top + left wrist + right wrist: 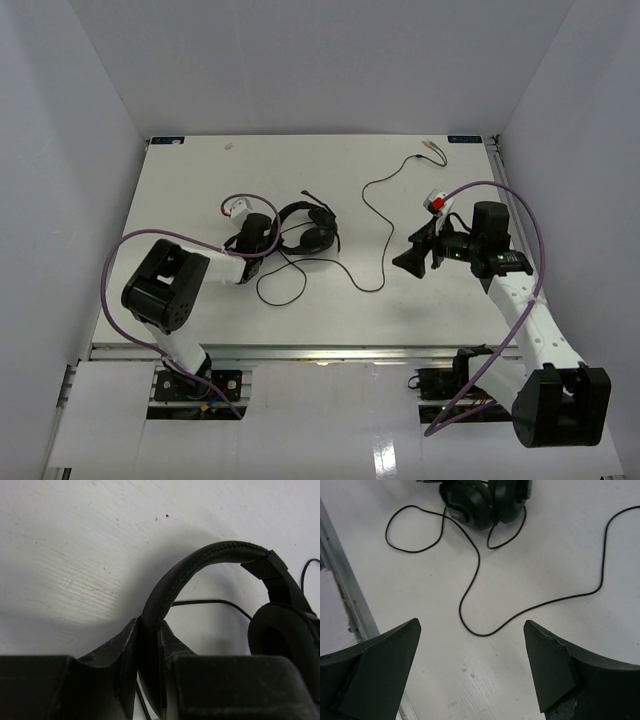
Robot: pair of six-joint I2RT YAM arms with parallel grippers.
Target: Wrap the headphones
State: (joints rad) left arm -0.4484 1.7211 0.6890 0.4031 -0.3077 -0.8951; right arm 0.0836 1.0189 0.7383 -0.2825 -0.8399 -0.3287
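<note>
Clamping the headband [200, 562] of the headphones [312, 232], left end effector [149, 635]: fingers clenched on either side of the band, one earcup [285, 640] just to its right. Opposite, right end effector [472, 650]: fingers spread wide, grasping nothing, hanging over a bend of the cable [470, 592]. Headphones: lying on the white surface [190, 190], left of centre. Cable: thin, black, looping near the earcups, then winding toward the far right and ending in plugs [432, 147] near the far edge.

Wht table [190, 190], plain walls [300, 60]
</note>
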